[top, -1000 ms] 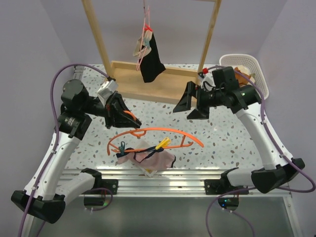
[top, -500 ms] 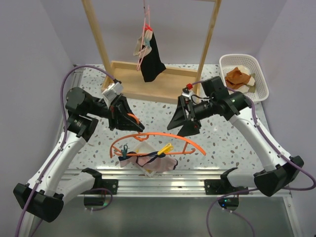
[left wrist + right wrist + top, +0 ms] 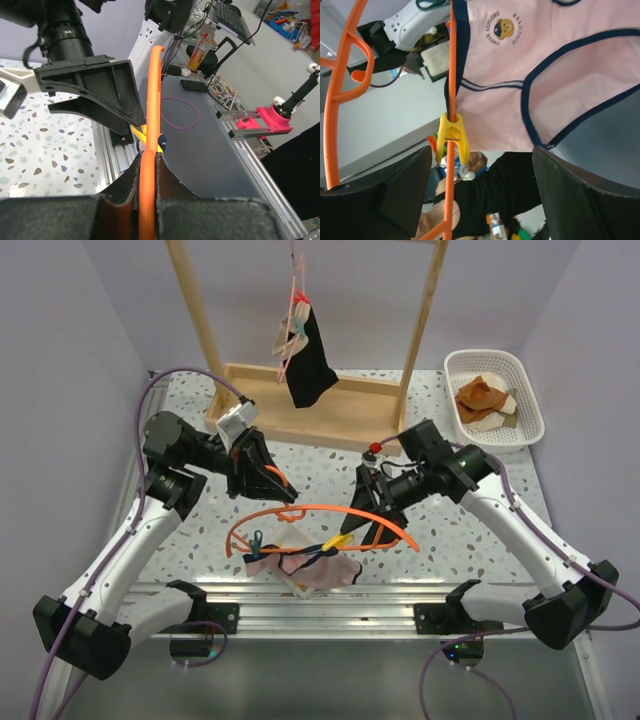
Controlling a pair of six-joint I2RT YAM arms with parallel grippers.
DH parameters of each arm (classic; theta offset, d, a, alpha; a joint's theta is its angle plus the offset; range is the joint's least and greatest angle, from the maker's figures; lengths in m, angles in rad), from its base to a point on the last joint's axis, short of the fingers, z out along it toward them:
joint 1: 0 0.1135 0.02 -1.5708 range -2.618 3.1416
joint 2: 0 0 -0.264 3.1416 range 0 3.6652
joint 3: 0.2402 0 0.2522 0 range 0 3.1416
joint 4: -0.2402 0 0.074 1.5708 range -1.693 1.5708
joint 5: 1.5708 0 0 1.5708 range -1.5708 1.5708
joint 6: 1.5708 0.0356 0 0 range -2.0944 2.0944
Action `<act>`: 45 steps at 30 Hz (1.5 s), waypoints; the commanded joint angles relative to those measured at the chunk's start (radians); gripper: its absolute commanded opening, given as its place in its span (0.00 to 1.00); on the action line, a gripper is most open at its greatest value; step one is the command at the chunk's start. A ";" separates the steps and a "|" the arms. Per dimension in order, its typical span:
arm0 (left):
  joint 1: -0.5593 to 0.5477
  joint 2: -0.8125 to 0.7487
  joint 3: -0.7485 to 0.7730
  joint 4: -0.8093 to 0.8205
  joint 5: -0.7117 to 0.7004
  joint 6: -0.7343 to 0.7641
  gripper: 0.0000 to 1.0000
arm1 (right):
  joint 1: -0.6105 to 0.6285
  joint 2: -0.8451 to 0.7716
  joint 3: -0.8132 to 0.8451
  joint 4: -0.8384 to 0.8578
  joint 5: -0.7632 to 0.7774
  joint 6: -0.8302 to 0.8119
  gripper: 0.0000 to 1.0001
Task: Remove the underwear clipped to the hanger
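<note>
An orange hanger (image 3: 320, 512) hangs over the table's front part. My left gripper (image 3: 275, 483) is shut on its rod (image 3: 152, 125). The pale pink underwear with navy trim (image 3: 300, 562) hangs from it, held by a yellow clip (image 3: 338, 538) and a dark clip (image 3: 255, 543). My right gripper (image 3: 375, 520) is open beside the yellow clip. In the right wrist view the yellow clip (image 3: 452, 137) and pink underwear (image 3: 535, 65) lie ahead of the open fingers (image 3: 395, 195). The black and beige underwear (image 3: 305, 360) hangs from a pink hanger (image 3: 293, 320) on the rack.
A wooden rack (image 3: 300, 405) stands at the back middle. A white basket (image 3: 500, 425) with brown cloth (image 3: 480, 392) sits at the back right. An aluminium rail (image 3: 320, 595) runs along the front edge, just below the pink underwear.
My right gripper has swung from the back right down and left to the hanger's yellow clip. My left gripper has shifted slightly right with the hanger.
</note>
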 commanded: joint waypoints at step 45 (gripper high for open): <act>-0.006 0.055 0.046 0.110 0.120 -0.060 0.00 | 0.052 -0.060 -0.070 0.317 -0.060 0.280 0.43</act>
